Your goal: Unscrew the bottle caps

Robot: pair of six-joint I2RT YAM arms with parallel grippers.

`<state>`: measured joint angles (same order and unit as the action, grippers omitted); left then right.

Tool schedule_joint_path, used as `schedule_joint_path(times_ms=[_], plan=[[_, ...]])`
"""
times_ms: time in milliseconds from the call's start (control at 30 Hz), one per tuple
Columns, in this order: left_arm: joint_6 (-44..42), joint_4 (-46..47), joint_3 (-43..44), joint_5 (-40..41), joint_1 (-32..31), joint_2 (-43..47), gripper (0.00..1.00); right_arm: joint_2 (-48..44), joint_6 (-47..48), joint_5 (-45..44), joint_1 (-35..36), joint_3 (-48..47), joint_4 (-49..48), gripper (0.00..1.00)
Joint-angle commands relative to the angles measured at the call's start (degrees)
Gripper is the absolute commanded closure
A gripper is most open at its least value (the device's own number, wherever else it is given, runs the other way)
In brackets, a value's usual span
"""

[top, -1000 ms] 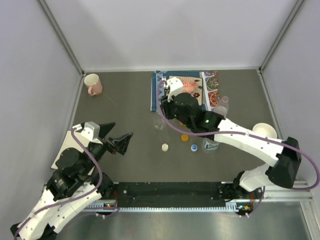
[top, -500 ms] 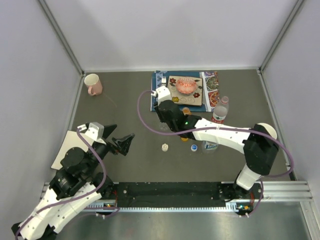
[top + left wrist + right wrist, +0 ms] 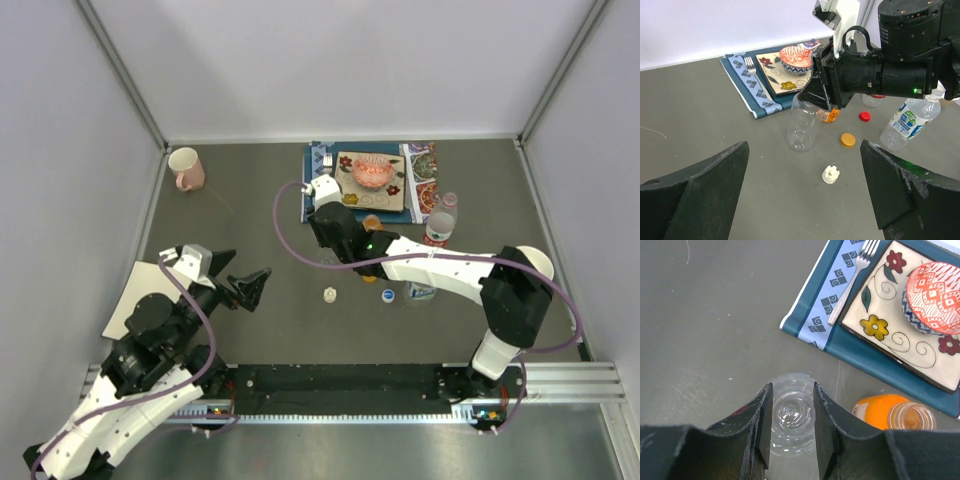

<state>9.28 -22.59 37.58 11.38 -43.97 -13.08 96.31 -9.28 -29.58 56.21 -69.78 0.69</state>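
Observation:
My right gripper (image 3: 791, 432) is shut on the neck of the plain clear bottle (image 3: 790, 415), which has no cap and stands near the table's middle (image 3: 320, 256). The short orange bottle (image 3: 880, 412) stands open just right of it. In the left wrist view the white cap (image 3: 830, 174), orange cap (image 3: 847, 139) and red cap (image 3: 865, 116) lie loose on the table. The blue cap (image 3: 388, 295) lies beside the blue-white labelled bottle (image 3: 905, 122). The red-labelled bottle (image 3: 440, 220) stands behind. My left gripper (image 3: 805, 200) is open and empty, short of the white cap.
A blue placemat (image 3: 312, 190) at the back holds a flowered plate (image 3: 875, 315), a red patterned bowl (image 3: 935, 297) and a fork (image 3: 852, 277). A pink mug (image 3: 186, 167) stands back left. A white sheet (image 3: 135, 295) lies by the left arm.
My right arm came down with the plain clear bottle. My left gripper shifted slightly and stays open.

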Motion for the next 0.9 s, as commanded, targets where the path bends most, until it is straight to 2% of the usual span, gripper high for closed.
schedule_joint_path(times_ms=[0,167,400,867], plan=[[0.04,2.55,0.03,-0.57,0.19,-1.07,0.01,0.11,-1.71,1.28,-0.4,-1.59,-0.86,0.7],[0.21,3.08,-0.14,-1.35,0.11,-1.59,0.01,-0.51,-2.15,1.99,-0.66,-1.59,-0.86,0.66],[0.57,3.08,-0.14,-1.8,0.2,-2.04,0.01,-0.69,-2.06,1.99,-0.75,-1.85,-0.78,0.51],[0.74,3.08,-0.14,-1.71,0.2,-2.21,0.01,-2.36,-1.71,2.6,-0.75,-2.47,0.72,0.45]])
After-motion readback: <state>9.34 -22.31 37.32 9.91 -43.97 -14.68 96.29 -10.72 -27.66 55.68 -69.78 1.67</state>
